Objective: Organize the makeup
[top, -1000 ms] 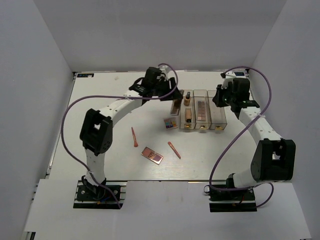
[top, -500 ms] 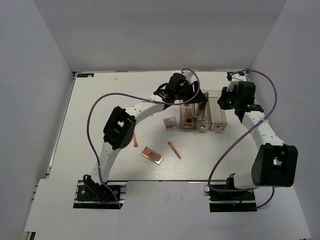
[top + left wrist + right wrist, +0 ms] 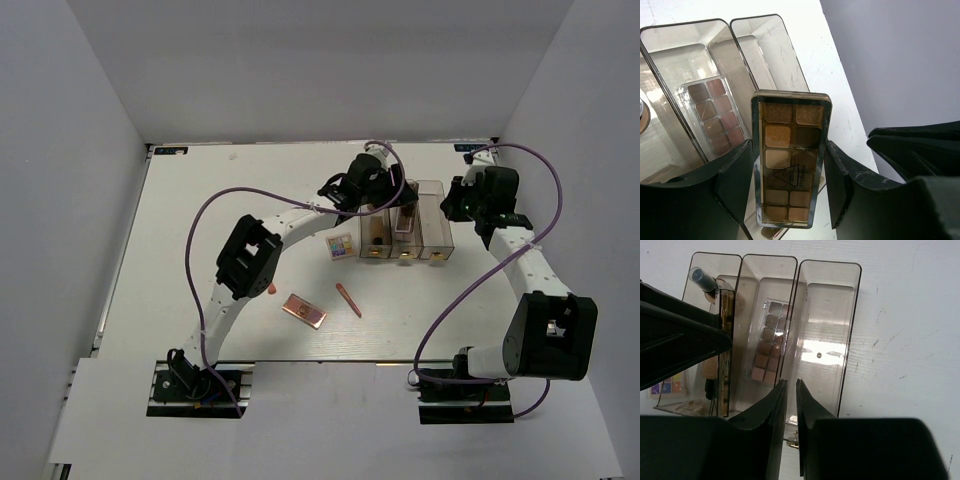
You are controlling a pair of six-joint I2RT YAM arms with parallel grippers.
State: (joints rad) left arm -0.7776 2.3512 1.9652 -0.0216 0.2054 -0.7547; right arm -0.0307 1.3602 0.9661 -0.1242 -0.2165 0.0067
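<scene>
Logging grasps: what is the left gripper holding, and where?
The left gripper holds a gold-brown rectangular eyeshadow palette by its two long edges, toward one end.

Worktop (image 3: 200, 220): white and flat, with faint scuffs and small dark marks in the right wrist view.
Clear box (image 3: 436, 222): transparent, dark-edged, three long compartments side by side with rounded corners; it stands right of centre, toward the far edge.
Gold knobs (image 3: 437, 256): one on each compartment's near end.
Walls (image 3: 300, 70): plain white, on three sides.
</scene>
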